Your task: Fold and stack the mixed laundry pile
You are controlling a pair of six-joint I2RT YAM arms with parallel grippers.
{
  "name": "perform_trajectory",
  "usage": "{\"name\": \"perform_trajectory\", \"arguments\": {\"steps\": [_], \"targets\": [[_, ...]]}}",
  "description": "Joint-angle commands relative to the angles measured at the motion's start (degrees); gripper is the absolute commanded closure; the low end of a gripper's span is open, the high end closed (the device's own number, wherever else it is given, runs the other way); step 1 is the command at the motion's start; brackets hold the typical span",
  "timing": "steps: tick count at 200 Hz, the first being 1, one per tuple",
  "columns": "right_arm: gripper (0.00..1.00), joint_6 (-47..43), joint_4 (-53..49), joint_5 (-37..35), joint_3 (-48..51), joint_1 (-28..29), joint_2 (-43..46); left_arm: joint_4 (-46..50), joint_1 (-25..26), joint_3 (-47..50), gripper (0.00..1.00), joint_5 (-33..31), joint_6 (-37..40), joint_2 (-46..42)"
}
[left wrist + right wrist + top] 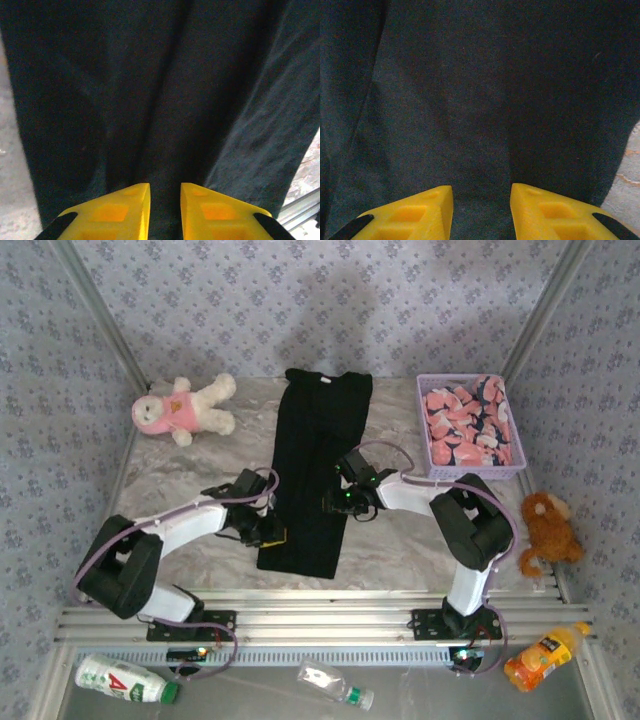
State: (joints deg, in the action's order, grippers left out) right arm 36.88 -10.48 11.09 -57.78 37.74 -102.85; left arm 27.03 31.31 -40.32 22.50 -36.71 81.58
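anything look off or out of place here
Three bottles lie on their sides on the near ledge: a green-labelled bottle, a clear bottle and an orange juice bottle. A brown plush toy slumps past the table's right edge. The black T-shirt lies flat in a long strip.

- Left gripper (165, 187): finger bases are cut off by the bottom edge of its wrist view. Whether cloth is caught between the fingers cannot be told.
- Right gripper (481, 189): finger bases are likewise cropped.
- Black T-shirt (318, 430): both long edges are covered midway by the grippers in the top view. It is cropped by the frame edges in both wrist views.
- Pink garment (465, 425): bunched in the basket (470, 473), so its outline is concealed. The print is too small to be made out.
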Motion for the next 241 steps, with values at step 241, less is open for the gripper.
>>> {"name": "perform_trajectory", "arguments": {"steps": [241], "targets": [[0.61, 0.1, -3.1, -0.8, -2.3, 1.0, -2.4, -2.1, 6.2, 3.4, 0.81, -4.2, -8.6, -2.1]]}}
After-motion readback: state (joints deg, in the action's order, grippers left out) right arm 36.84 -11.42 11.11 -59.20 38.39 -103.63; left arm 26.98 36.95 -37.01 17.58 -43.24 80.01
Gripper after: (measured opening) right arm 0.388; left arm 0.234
